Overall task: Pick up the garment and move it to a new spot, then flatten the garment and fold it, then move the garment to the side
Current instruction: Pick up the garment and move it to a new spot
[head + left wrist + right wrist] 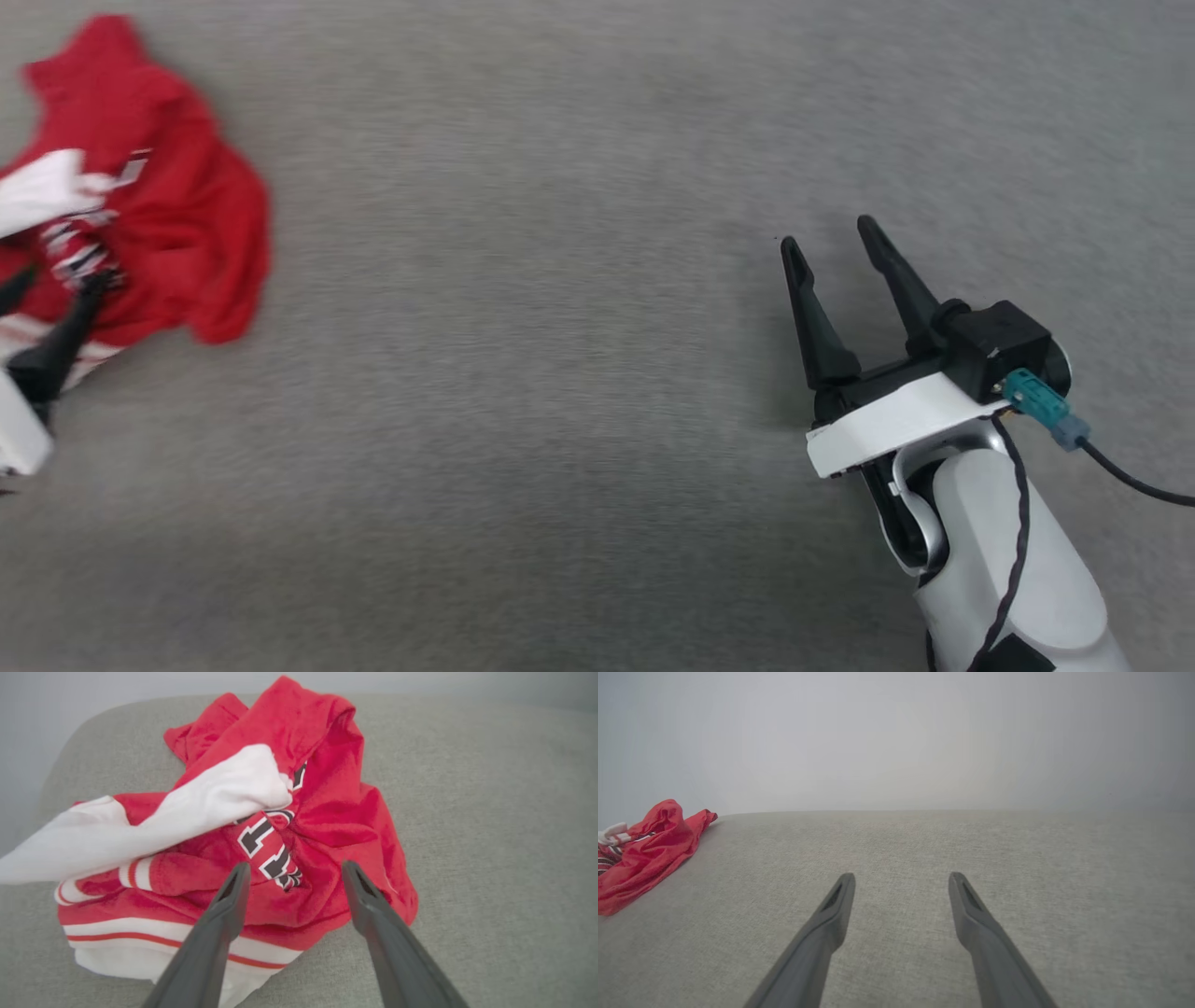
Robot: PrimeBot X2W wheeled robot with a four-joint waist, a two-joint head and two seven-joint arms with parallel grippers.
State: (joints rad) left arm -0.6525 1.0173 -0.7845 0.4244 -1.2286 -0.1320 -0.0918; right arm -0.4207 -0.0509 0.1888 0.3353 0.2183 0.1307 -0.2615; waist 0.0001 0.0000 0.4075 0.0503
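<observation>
Crumpled red garment [327, 812] at the fingertips of the wide-open left gripper [295, 865]
Heaped, no clear long axis; white sleeve [140, 830] trails left, striped hem [140, 933] nearest that gripper. Right gripper [830, 233], wide and empty, well apart.

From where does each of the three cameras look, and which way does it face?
Head view: on the head, looking down at the grey surface; right gripper and forearm lower right, left gripper at left edge.
Left wrist view: from that wrist, along its fingers onto the crumpled garment.
Right wrist view: from that wrist, along its fingers across the surface to a pale wall.
Shared: all three show the garment.
</observation>
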